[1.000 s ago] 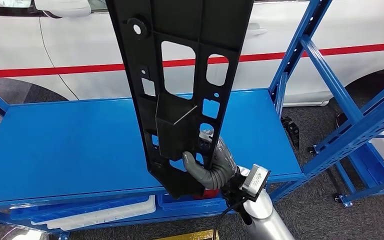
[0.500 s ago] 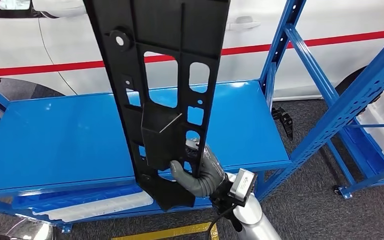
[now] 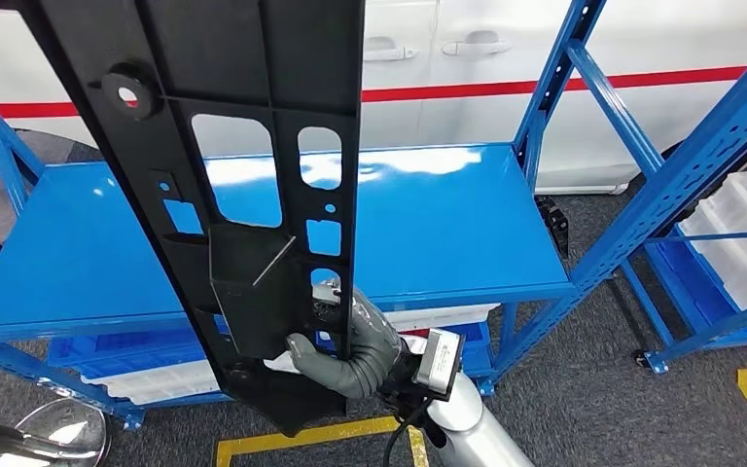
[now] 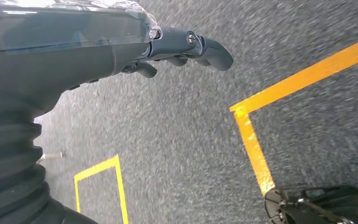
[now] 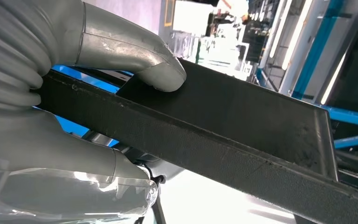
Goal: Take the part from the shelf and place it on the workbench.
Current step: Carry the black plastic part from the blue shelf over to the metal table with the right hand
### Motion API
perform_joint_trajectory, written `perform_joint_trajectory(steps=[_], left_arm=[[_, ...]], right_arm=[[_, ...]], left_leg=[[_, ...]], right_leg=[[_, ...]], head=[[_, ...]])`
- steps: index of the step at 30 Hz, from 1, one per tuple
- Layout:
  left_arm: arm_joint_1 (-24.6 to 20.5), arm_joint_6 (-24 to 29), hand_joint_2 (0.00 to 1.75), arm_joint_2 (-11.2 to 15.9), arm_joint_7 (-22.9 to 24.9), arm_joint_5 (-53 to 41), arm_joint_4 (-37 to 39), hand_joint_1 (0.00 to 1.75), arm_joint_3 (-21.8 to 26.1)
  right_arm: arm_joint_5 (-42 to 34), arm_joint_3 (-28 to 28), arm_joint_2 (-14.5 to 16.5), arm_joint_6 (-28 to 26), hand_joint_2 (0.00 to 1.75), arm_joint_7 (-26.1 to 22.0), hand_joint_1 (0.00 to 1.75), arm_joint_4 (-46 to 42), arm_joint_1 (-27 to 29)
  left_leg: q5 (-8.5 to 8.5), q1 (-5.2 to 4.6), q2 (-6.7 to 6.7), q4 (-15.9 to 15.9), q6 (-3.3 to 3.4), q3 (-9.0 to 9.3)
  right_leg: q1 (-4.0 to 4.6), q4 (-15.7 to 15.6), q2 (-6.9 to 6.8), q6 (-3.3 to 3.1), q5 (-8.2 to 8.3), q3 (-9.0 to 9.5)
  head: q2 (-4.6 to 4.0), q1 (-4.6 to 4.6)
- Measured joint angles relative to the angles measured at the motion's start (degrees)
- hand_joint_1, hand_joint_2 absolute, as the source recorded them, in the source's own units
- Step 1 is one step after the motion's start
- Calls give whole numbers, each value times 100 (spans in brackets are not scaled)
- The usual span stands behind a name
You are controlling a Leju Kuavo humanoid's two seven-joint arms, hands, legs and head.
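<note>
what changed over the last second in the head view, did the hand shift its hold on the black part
The whole picture has shifted, so the camera moved: the blue workbench and shelf posts sit differently in frame, and the white car behind now shows door handles. The black part with the right hand has drifted left and lower in view. The right hand grips the part near its lower end as before, part upright. The left hand hangs over the floor.

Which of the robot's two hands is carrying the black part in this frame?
The right hand: it grips the black part near its lower end, in front of the blue workbench. The left hand hangs over the floor, holding nothing.
</note>
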Motion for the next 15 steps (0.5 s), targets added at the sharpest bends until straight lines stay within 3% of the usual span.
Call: perform_joint_trajectory(steps=[1, 2, 3, 5, 7, 8, 10, 11, 12, 15], left_arm=[[1, 23, 175, -4, -20, 59, 0, 0, 41], [2, 43, 175, -12, -20, 117, 0, 0, 88], [1, 60, 175, -24, 6, 168, 0, 0, 133], [0, 74, 175, -71, 111, 236, 0, 0, 211], [2, 88, 175, -124, 242, 270, 0, 0, 275], [2, 98, 175, -142, 301, 279, 0, 0, 303], [1, 131, 175, -149, 415, 288, 0, 0, 358], [4, 146, 175, -152, 454, 292, 0, 0, 377], [8, 159, 175, -153, 486, 294, 0, 0, 398], [15, 175, 175, -151, 522, 293, 0, 0, 460]], right_arm=[[-45, 37, 0, 43, 175, -13, 175, 55, -37], [-90, 80, 1, 91, 175, -29, 175, 126, -82], [-135, 126, 8, 137, 175, -46, 175, 204, -135], [-211, 211, 44, 216, 175, -82, 175, 345, -257], [-264, 289, 107, 263, 175, -112, 175, 447, -373], [-286, 322, 134, 284, 175, -123, 175, 490, -423], [-325, 388, 171, 322, 175, -134, 175, 585, -500], [-345, 420, 190, 339, 175, -136, 175, 631, -529], [-364, 456, 211, 352, 175, -136, 175, 676, -553], [-407, 555, 262, 382, 175, -137, 175, 793, -596]], left_leg=[[61, -16, 5, 5, 5, -86], [121, -34, 8, 9, 8, -171], [181, -56, 8, 13, 11, -249], [291, -89, 5, 19, 8, -367], [400, -72, 7, -1, -24, -413], [459, -51, 8, -23, -53, -421], [557, -30, 3, -86, -112, -430], [499, -36, -5, -68, -140, -461], [315, -42, -13, 56, -172, -516], [-537, 9, -20, 1065, -286, -745]], right_leg=[[5, 228, 0, -10, -68, -1], [16, 263, 0, -36, -14, 99], [35, 81, 2, -86, 122, 310], [119, -733, 9, -262, 315, 946], [204, -1426, 4, -370, 307, 1405], [234, -1585, 2, -392, 292, 1481], [226, -1696, -11, -387, 437, 1452], [202, -1751, -25, -401, 519, 1419], [169, -1799, -40, -405, 615, 1363], [114, -1814, -60, -391, 861, 1092]], head=[[0, 0], [0, 0], [0, 0], [0, -1], [0, -1], [0, -1], [0, 1], [0, 1], [0, 0], [0, -1]])
